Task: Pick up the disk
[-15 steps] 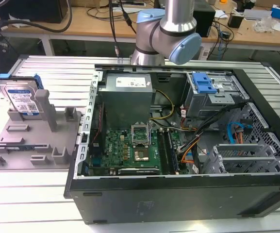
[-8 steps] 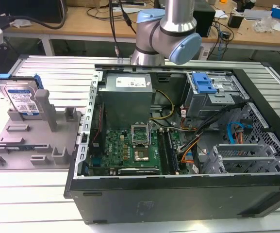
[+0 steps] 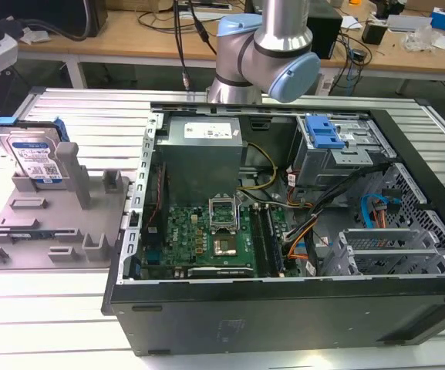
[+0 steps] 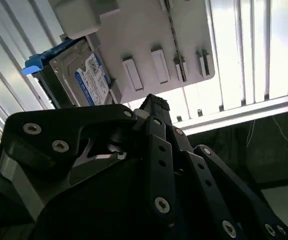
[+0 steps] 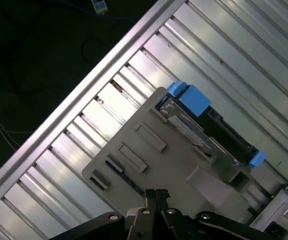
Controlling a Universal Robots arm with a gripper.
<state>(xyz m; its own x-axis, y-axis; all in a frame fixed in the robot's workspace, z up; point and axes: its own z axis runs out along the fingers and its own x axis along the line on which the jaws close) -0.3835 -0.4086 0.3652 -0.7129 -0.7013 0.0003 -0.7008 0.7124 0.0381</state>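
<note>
The disk (image 3: 33, 158) is a silver-grey hard drive with a white-and-blue label and blue side rails. It stands on edge in a slot at the far end of the grey holder (image 3: 52, 231), at the exterior view's left. Both wrist views show the disk (image 4: 86, 80) (image 5: 208, 125) and the holder (image 4: 148, 40) (image 5: 148, 160) from above. My gripper (image 5: 156, 192) hangs high at the holder's left side, well apart from the disk. Its black fingertips (image 4: 152, 102) are shut together with nothing between them.
An open computer case (image 3: 284, 324) fills the middle and the exterior view's right, with a blue drive-bay bracket (image 3: 322, 131) inside. The arm's base (image 3: 268, 46) rises behind it. The ribbed metal table's edge (image 5: 84, 95) runs close to the holder, with dark floor beyond.
</note>
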